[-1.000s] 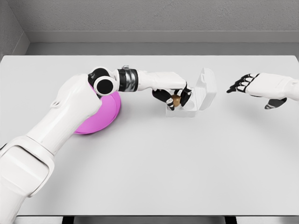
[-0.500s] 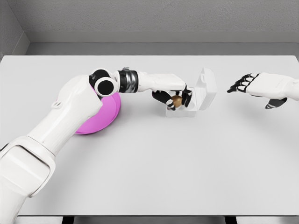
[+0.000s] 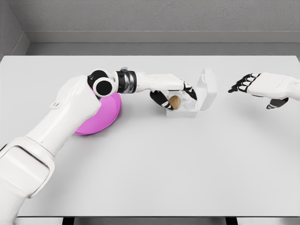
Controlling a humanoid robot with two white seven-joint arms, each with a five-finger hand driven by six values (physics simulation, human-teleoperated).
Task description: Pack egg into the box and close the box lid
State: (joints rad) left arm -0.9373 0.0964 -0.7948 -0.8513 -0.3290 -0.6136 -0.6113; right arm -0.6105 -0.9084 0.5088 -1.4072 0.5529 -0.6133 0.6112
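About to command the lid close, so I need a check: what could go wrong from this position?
1. The left hand is over the open box with its fingers spread around the egg; closing now could trap them.
2. The lid stands upright; a push from the waiting right hand may slide the light box instead.

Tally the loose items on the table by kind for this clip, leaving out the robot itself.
Egg: 1, brown, at the left robot hand, in the box
Clear plastic box: 1, lid up
Pink plate: 1, partly behind the left arm
Total: 3
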